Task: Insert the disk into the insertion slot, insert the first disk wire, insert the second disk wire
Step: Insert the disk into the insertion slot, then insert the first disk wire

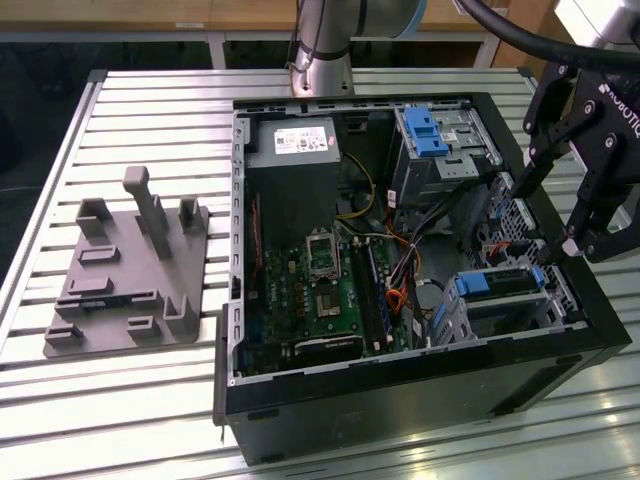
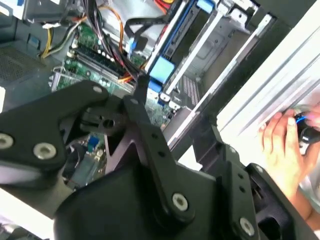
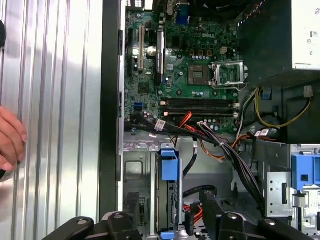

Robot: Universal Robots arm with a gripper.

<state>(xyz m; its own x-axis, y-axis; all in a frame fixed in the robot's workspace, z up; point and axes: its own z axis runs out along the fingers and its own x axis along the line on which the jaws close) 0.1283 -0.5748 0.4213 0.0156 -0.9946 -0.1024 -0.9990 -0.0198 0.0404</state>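
Observation:
The disk (image 1: pixel 492 284), with its bright blue frame showing, sits inside the insertion slot (image 1: pixel 505 316), a grey metal cage at the near corner of the open computer case on the exterior view's right. In the first wrist view the disk (image 3: pixel 169 167) lies in the cage (image 3: pixel 135 170) with black and orange wires (image 3: pixel 210 145) running past its end; I cannot tell whether any is plugged into it. My gripper (image 1: pixel 543 218) hangs just above the case's edge over that cage, open, with nothing between its black fingers (image 2: pixel 145 100).
A taller cage with a blue latch (image 1: pixel 425 130) stands at the case's far corner, beside the power supply (image 1: pixel 295 140) and the motherboard (image 1: pixel 310 290). A grey fixture (image 1: pixel 130 270) sits on the slatted table at the exterior view's left. A person's hand (image 2: pixel 282 145) rests beside the case.

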